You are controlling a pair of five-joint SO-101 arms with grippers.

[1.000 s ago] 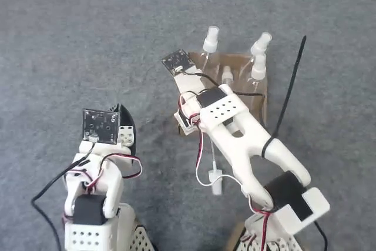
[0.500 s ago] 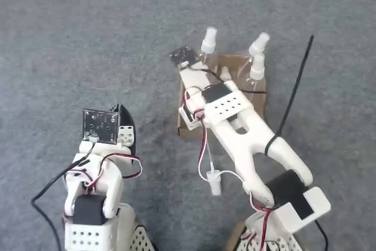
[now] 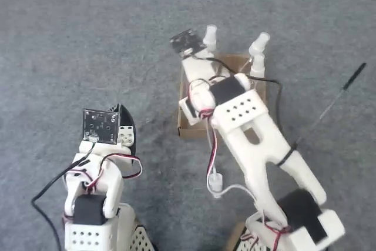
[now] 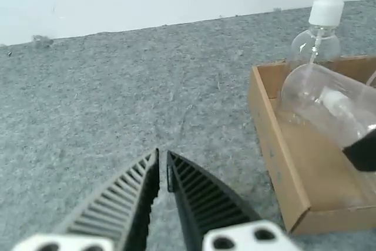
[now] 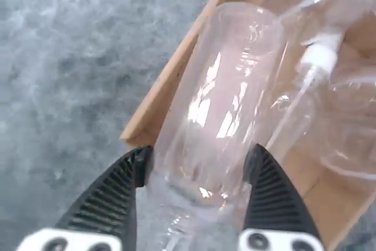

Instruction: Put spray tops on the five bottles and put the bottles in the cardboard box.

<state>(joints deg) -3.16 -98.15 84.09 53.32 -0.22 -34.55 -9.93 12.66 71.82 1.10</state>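
Looking from the right wrist, I see my right claw (image 5: 198,151) gripping a clear bottle (image 5: 229,86), the cardboard box (image 5: 161,89) wall just beneath it; my left claw (image 4: 163,163) is closed, empty.

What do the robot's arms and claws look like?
The left arm and right arm are white plastic shells with black motors, looped red, white and black wires, and a dark circuit board at each wrist. The left claw and right claw have black ribbed fingers on white mounts with holes.
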